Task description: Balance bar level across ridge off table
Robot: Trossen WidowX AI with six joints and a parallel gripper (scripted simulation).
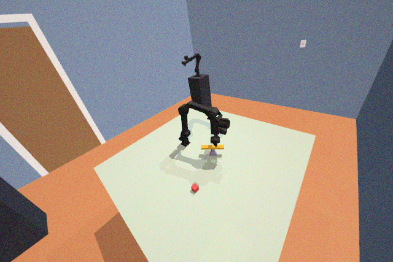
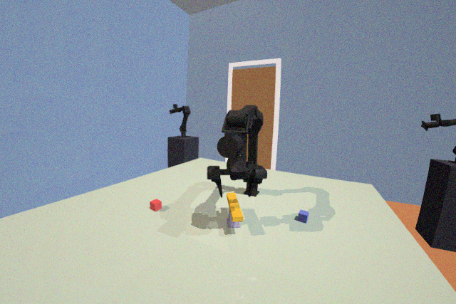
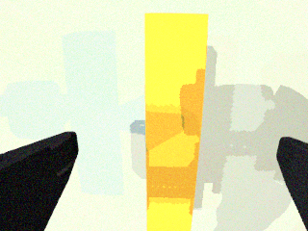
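Note:
The yellow bar [image 1: 205, 146] [image 2: 236, 213] [image 3: 175, 58] lies across the small lavender ridge [image 1: 212, 152] [image 2: 233, 223]. It looks level in the top view, with both ends clear of the pale green table [image 1: 260, 189] [image 2: 177, 263] and its shadow below. My gripper [image 1: 215, 145] [image 2: 236, 196] [image 3: 179, 145] is wide open and empty. Its fingers stand apart on either side of the bar in the wrist view, with gaps on both sides. The bar hides most of the ridge in the wrist view.
A red cube [image 1: 194, 188] [image 2: 155, 205] lies on the table to one side of the bar, and a blue cube [image 2: 303, 216] lies on the other. Other arms stand on dark pedestals [image 1: 199, 89] [image 2: 182, 149] beyond the table.

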